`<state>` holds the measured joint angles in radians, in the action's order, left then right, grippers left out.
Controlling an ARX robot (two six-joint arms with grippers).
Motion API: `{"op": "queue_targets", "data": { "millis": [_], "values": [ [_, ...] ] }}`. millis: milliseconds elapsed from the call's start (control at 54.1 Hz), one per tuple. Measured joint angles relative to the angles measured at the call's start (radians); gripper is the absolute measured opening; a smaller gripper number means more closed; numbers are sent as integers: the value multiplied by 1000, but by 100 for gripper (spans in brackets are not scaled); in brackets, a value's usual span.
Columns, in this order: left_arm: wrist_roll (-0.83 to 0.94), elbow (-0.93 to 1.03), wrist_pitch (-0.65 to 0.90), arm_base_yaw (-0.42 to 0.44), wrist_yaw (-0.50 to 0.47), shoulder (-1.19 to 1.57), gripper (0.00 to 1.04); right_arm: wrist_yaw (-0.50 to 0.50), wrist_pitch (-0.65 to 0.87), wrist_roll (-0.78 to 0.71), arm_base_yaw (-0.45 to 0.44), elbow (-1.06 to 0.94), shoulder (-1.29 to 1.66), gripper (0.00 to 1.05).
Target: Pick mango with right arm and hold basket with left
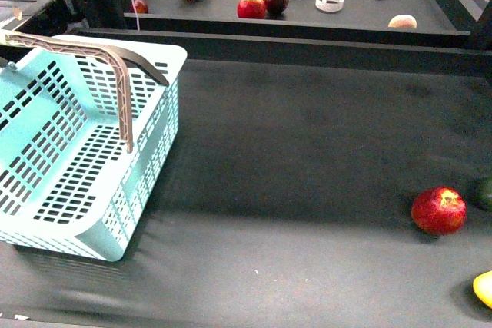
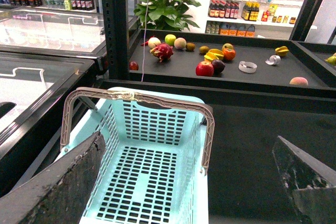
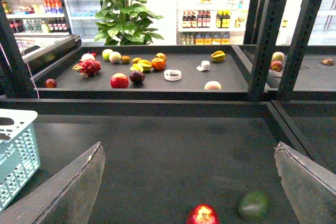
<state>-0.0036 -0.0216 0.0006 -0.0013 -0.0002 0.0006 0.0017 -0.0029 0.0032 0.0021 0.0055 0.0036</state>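
**Left side.** The basket (image 1: 84, 151), pale blue, stands on the left of the dark worktop (image 1: 292, 144) with its handle (image 1: 115, 55) raised. The left gripper (image 2: 189, 141) hangs above the basket's near end, looking along it toward the handle. Its jaws are spread wide, holding nothing and clear of the basket. Judgement: for a sound hold it should come down square on the handle bar or rim and close firmly, so the basket cannot slide.

**Right side.** A red apple (image 1: 438, 210) lies on the worktop with a green fruit (image 1: 484, 192) just beside it. The mango (image 1: 483, 288) is yellow and cut off by the lower right corner of the front view. It lies near the apple, on the robot's side, and does not show in the right wrist view. The right gripper (image 3: 189, 148) is raised over the worktop with its jaws wide and empty, and the apple and green fruit lie below it. Judgement: it needs to centre over the mango, not the apple, and straddle the narrow width before closing.

Neither arm appears in the front view.
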Motion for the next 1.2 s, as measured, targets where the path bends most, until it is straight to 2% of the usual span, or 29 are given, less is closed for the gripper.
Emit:
{"op": "queue_targets", "data": {
  "millis": [1202],
  "values": [
    [0, 0, 0, 0, 0, 0, 97, 0, 0, 0, 0, 0, 0, 96]
  ]
}}
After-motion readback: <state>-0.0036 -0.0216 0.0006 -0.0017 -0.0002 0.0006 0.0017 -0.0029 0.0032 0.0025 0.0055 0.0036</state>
